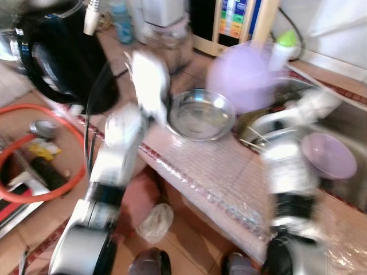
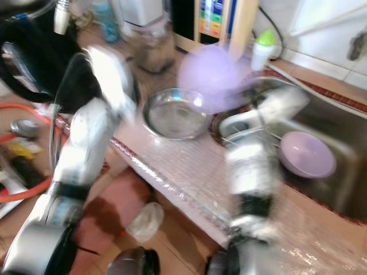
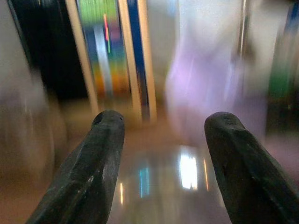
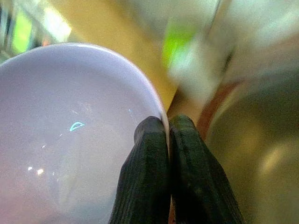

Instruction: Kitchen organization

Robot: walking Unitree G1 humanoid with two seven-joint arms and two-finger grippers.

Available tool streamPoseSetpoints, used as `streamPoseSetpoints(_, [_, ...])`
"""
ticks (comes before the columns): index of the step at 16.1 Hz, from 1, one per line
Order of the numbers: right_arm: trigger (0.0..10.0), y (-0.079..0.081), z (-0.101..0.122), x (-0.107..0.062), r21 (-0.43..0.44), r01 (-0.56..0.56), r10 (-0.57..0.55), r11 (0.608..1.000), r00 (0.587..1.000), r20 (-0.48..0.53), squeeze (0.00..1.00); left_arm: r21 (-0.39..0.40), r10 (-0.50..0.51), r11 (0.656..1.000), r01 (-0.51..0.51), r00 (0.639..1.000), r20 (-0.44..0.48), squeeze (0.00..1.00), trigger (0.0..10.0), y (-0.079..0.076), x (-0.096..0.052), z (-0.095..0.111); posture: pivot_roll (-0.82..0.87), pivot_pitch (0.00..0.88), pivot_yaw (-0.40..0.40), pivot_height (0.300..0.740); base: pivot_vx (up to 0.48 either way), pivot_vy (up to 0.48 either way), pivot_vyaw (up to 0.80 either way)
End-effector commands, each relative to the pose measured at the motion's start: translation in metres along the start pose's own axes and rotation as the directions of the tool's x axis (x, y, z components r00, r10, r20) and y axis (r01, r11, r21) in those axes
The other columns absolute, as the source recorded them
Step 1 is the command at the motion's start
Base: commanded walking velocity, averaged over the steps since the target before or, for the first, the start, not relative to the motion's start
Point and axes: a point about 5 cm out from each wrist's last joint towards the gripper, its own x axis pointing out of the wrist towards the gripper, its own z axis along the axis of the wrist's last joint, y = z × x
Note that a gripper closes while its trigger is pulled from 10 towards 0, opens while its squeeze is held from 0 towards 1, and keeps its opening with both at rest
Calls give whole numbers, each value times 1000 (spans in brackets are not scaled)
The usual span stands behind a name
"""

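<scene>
A: Above the table (image 1: 200, 166), between the steel bowl (image 1: 200, 114) and the sink (image 1: 344, 123), a lilac bowl (image 4: 70, 135) is held in the air by the right gripper (image 4: 167, 133). Its jaws are closed on the rim, 1 finger on each face of the wall.

B: And the relation the next move depends on?

A: The held bowl lies to the left of the jaws, mouth tilted. A 2nd lilac bowl (image 1: 330, 154) rests in the sink below and to the right, so the right arm is judged nearer to it. The left gripper (image 3: 161, 140) is held over the steel bowl, jaws wide apart and empty.

B: What cannot be made out?

A: Both head views are smeared by motion. The held bowl's edge is blurred, and the green-capped bottle (image 1: 284, 48) behind it is barely resolved.
</scene>
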Motion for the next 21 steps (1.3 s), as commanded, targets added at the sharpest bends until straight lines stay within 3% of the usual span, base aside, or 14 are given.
streamPoseSetpoints(1, [0, 14, 2, 3, 49, -21, 20, 999, 999, 25, 0, 24, -24, 999, 24, 1000, 9, 1000, 10000, -2, 4, 8, -50, 12, 73, 740, 0, 0, 0])
streamPoseSetpoints(2, [0, 15, 4, 4, 49, -23, 21, 999, 999, 31, 0, 19, -21, 1000, 21, 1000, 10, 1000, 10000, -1, 4, 8, -49, 7, 71, 740, 0, 0, 0])
streamPoseSetpoints(3, [0, 14, 8, 6, -8, -12, 13, 1000, 999, 51, 0, 21, -14, 1000, 14, 1000, 9, 1000, 10000, 0, 2, 7, -49, 7, 71, 740, 0, 0, 0])
streamPoseSetpoints(4, [0, 3, 12, 7, -267, 51, -32, 962, 997, 73, 0, 28, -16, 999, 16, 1000, 4, 1000, 10000, -1, 0, 6, -47, 0, 67, 740, 0, 0, 0])
streamPoseSetpoints(5, [0, -14, 8, 7, -450, 122, -100, 885, 992, 72, 0, 33, -30, 999, 30, 1000, -10, 1000, 10000, -5, -4, 6, -48, 0, 63, 740, 0, 0, 0])
streamPoseSetpoints(6, [0, -34, 3, 2, -548, 176, -164, 818, 984, 71, 0, 32, -54, 998, 55, 998, -31, 1000, 10000, -11, -8, 2, -48, 0, 59, 740, 0, 0, 0])
streamPoseSetpoints(7, [1647, -55, 0, -3, -619, 232, -248, 751, 967, 63, 0, 34, -86, 996, 88, 995, -50, 1000, 10000, -18, -9, -2, -49, 0, 57, 740, 0, 0, 0])
streamPoseSetpoints(8, [4902, -63, -2, -6, -644, 248, -282, 723, 958, 52, 0, 29, -108, 993, 110, 992, -62, 1000, 10000, -21, -10, -4, -49, 0, 57, 740, 0, 0, 0])
streamPoseSetpoints(9, [4902, -65, -3, -7, -659, 250, -291, 709, 955, 49, 0, 26, -116, 993, 118, 991, -66, 1000, 10000, -23, -10, -5, -49, 0, 57, 740, 0, 0, 0])
streamPoseSetpoints(10, [10000, -76, -10, -11, -693, 252, -334, 676, 942, 17, 0, 13, -153, 988, 155, 984, -87, 216, 10000, -28, -11, -9, -54, 0, 54, 740, 0, 0, 0])
streamPoseSetpoints(11, [10000, -87, -18, -17, -729, 249, -370, 637, 929, -6, 0, 6, -175, 984, 177, 979, -103, 0, 10000, -34, -11, -13, -67, 0, 34, 740, 0, 0, 0])
streamPoseSetpoints(12, [10000, -93, -23, -21, -746, 237, -386, 622, 922, -29, 1000, 0, -179, 984, 180, 978, -108, 0, 10000, -36, -10, -14, -67, 0, 34, 740, 0, 0, 0])
streamPoseSetpoints(17, [10000, -114, -46, -53, -775, 192, -448, 603, 885, -129, 1000, -44, -223, 975, 219, 965, -138, 0, 10000, -51, -12, -22, -87, 34, 31, 740, 0, 0, 0])
streamPoseSetpoints(21, [10000, -106, -49, -62, -775, 143, -394, 616, 908, -146, 1000, -65, -234, 972, 227, 963, -136, 0, 10000, -58, -10, -22, -93, 44, 39, 740, 0, 0, 0])
